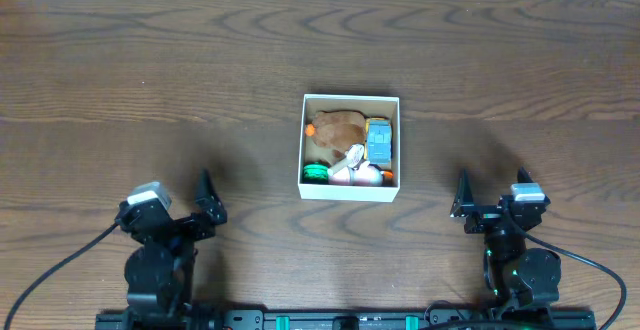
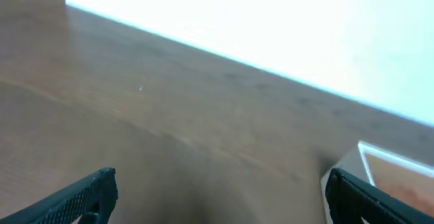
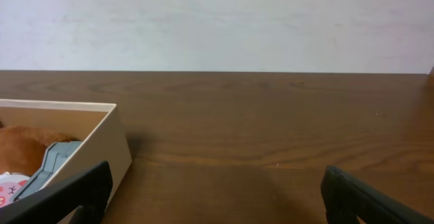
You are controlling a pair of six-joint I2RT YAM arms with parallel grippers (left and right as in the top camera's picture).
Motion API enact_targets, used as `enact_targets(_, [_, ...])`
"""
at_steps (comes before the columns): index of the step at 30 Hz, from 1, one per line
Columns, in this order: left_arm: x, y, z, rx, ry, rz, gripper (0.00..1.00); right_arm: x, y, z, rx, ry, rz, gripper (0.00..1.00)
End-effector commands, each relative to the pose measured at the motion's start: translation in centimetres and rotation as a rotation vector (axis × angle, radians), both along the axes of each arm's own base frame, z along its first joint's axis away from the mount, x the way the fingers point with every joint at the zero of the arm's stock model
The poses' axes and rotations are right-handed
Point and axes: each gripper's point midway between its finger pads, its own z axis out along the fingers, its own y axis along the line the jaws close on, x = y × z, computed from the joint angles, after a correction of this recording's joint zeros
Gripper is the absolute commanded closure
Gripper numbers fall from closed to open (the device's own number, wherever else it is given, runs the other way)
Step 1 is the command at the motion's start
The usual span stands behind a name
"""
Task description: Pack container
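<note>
L gripper (image 1: 210, 204) is by the near edge of the worktop (image 1: 120, 70), toward the near-left corner. Its fingers are spread wide w/ nothing between them; the left wrist view shows only bare wood in the gap. It's angled in toward the middle, and a corner of the box shows past its R finger, but it's clear of the box and still moving.

The container (image 1: 345, 191) is about mid-worktop, a touch R of centre, well apart from both arms. Inside, packed close: a brown plush (image 1: 338, 127) along the far side, a blue-grey toy (image 1: 379, 142) against the R wall, a green piece (image 1: 316, 172) in the near-left corner, and a white-pink toy (image 1: 352, 164) beside it. I see nothing loose on the wood, so packing looks done or nearly so.

R gripper (image 1: 461, 199) is near the near edge, toward the near-right corner. It's also spread and empty, well above the wood, w/ the box wall off to its L in the right wrist view. It reads as a rest pose, w/ room to reach in if needed.
</note>
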Motion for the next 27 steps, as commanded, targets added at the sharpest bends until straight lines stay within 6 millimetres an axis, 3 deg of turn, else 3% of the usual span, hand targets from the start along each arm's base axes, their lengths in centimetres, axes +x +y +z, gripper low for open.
enact_targets(1, [0.3, 0.4, -0.4, 0.032, -0.047, 0.019, 0.02, 0.0, -0.1, -0.1, -0.015, 0.0, -0.004, 0.01])
enact_targets(6, [0.9, 0.4, -1.3, 0.04, -0.087, 0.018, 0.02, 0.0, -0.1, -0.1, -0.015, -0.001, -0.004, 0.01])
enact_targets(17, [1.5, 0.2, -5.2, 0.041, -0.033, 0.007, 0.02, 0.0, -0.1, -0.1, -0.015, -0.001, -0.004, 0.01])
enact_targets(27, [1.5, 0.0, -5.1, 0.04, -0.038, -0.001, 0.02, 0.0, -0.1, -0.1, -0.015, -0.001, -0.004, 0.01])
